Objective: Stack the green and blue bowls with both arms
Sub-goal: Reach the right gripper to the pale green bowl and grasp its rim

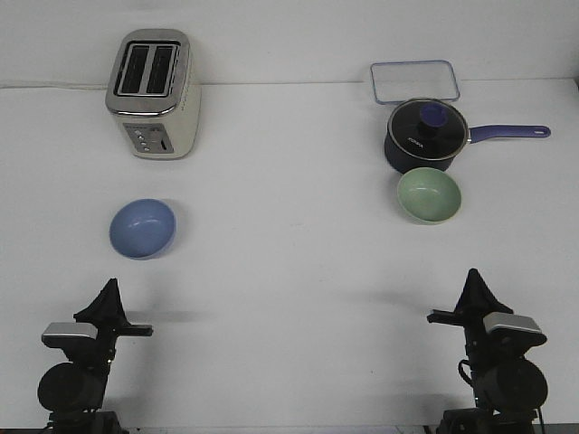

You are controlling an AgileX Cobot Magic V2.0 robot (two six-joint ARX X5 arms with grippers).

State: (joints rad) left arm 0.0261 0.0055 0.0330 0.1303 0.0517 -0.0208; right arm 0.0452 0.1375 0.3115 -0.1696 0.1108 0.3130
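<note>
A plain white table is filling the frame, running up to a pale wall at the top. The blue bowl is sitting upright at middle left, mouth facing up; being round, it shows no long axis. The green bowl is resting upright at middle right, just below the dark saucepan, whose handle is pointing right. A toaster is standing upper left, a clear container upper right. The left gripper and right gripper are sitting at the bottom corners, fingers pointing up the frame and looking pressed together, holding nothing.
</note>
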